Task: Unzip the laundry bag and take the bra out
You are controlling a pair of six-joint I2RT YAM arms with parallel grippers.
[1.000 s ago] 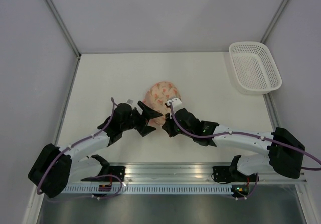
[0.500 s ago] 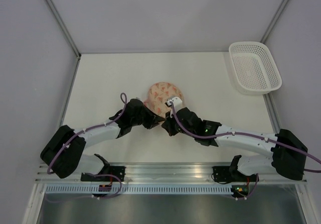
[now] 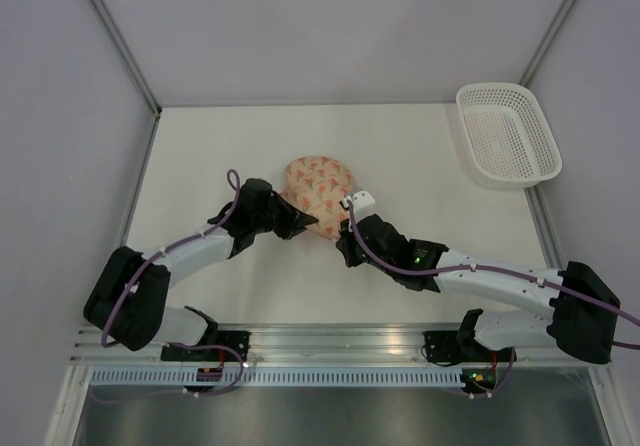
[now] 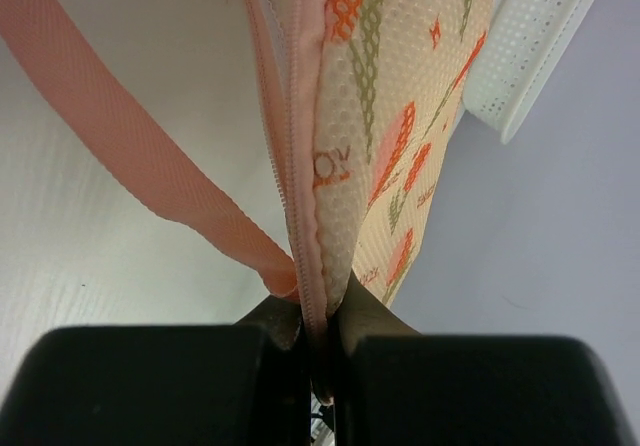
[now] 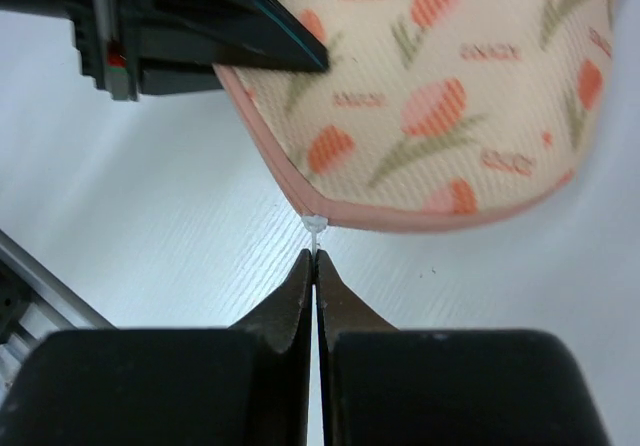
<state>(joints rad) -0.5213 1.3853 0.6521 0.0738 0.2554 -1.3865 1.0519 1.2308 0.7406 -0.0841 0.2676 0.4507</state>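
Top view: the laundry bag (image 3: 318,188) is seen at centre, long axis slanted upper left to lower right. Left wrist view: its zip seam (image 4: 298,166) is clamped by the left gripper (image 4: 320,328), bottom centre. Right wrist view: the tiny zip pull (image 5: 315,224) is pinched by the right gripper (image 5: 314,262); so slight a hold could be lost under tension.

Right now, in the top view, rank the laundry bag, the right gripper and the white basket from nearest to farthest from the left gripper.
1. The laundry bag: touching, since the left gripper is shut on its near zip edge.
2. The right gripper: just to the right, at the bag's near-right edge.
3. The white basket: far right corner of the table.
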